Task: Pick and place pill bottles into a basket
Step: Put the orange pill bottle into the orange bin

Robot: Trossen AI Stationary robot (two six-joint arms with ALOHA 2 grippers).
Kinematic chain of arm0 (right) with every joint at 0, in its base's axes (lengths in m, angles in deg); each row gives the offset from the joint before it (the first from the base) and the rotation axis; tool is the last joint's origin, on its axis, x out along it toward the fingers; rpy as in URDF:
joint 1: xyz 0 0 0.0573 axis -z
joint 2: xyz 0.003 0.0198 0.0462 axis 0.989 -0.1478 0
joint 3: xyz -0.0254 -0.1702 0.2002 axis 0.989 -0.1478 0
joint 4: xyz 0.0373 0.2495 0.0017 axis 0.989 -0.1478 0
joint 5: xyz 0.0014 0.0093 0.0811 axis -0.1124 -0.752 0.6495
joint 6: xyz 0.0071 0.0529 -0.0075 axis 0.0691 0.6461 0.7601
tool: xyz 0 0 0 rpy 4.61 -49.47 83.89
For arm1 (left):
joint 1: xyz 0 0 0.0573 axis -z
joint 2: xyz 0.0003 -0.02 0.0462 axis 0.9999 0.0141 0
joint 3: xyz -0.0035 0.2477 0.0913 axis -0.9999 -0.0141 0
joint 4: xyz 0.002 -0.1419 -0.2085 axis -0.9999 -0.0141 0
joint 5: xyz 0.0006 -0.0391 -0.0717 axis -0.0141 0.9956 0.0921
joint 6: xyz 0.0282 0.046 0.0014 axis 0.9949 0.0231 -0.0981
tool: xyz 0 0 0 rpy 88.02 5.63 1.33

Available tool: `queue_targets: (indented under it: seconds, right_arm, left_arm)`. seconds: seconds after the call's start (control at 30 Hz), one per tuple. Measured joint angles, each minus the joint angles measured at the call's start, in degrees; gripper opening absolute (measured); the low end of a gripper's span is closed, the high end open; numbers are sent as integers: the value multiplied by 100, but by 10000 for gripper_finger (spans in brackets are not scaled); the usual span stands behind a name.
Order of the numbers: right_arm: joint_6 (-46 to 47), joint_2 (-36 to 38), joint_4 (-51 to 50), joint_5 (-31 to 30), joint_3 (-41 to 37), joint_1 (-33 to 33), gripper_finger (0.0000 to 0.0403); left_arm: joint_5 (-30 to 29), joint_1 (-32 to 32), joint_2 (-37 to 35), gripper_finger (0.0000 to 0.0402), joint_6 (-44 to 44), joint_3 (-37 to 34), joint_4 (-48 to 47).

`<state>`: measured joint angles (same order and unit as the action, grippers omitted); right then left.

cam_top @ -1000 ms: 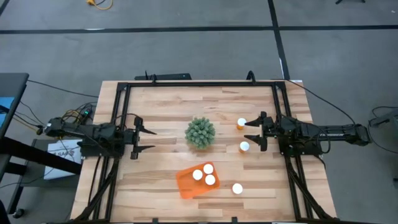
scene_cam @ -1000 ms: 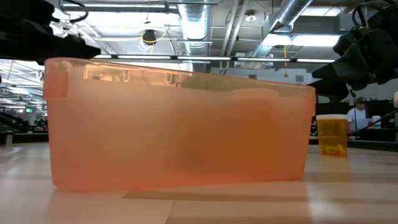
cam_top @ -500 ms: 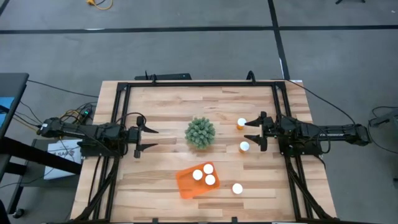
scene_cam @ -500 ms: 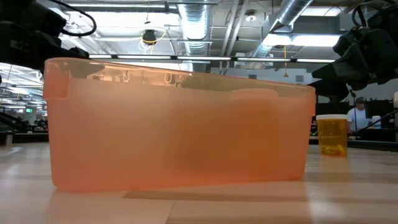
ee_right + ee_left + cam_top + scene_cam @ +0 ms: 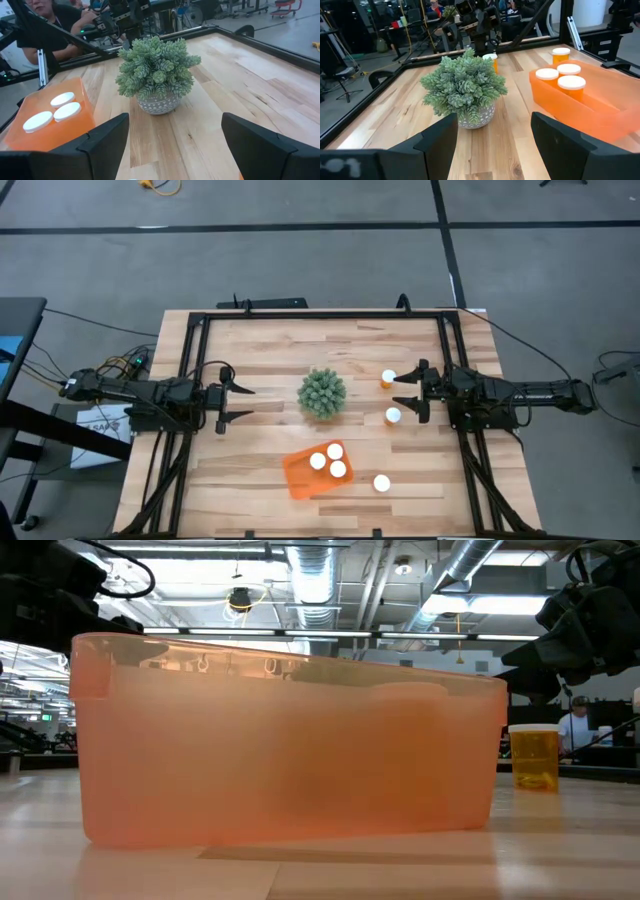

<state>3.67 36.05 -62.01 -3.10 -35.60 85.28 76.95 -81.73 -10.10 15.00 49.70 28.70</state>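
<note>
The orange basket [image 5: 303,477] lies at the table's near middle with three white-capped pill bottles [image 5: 330,461] standing in it; they also show in the left wrist view [image 5: 558,75]. Three more bottles stand on the table: two [image 5: 388,378] [image 5: 393,416] just off my right gripper's fingertips, one [image 5: 381,482] right of the basket. My right gripper [image 5: 400,393] is open and empty, right of the green plant [image 5: 321,393]. My left gripper [image 5: 247,404] is open and empty, left of the plant.
The potted green plant [image 5: 464,87] stands mid-table between the two grippers. A black frame [image 5: 320,314] runs round the table's edges. In the low view the basket's wall [image 5: 280,740] fills most of the picture, with one bottle [image 5: 534,755] beside it. People show beyond the table [image 5: 55,20].
My left gripper has moved a little toward the table's right, nearer the plant, and then held still. It has stayed open.
</note>
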Motion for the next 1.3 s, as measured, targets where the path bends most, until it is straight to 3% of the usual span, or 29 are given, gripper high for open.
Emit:
queue_targets:
  seconds: [0.2,0.3,0.57,0.8,0.9,1.07,1.3]
  right_arm:
    - [0,4,779,-635,0,79,311]
    - [64,-5,840,-615,62,132,311]
    - [-549,-628,-1145,-661,1461,155,311]
    - [-683,-2185,-2599,-2229,2885,49,311]
    - [-464,-2839,-2969,-2539,3236,89,311]
    - [34,-3778,-3080,-2521,3370,132,311]
    - [846,-4625,-3066,-1964,3370,129,311]
  left_arm:
    - [-1,0,0,242,-44,0,0]
    - [-3,-2,0,242,-24,-2,0]
    - [-1,-2,0,242,0,-2,0]
    - [2,-2,0,242,37,-2,2]
    - [2,-1,0,242,-11,-2,2]
    - [3,-1,0,242,-7,-2,2]
    - [4,-2,-1,242,2,-2,2]
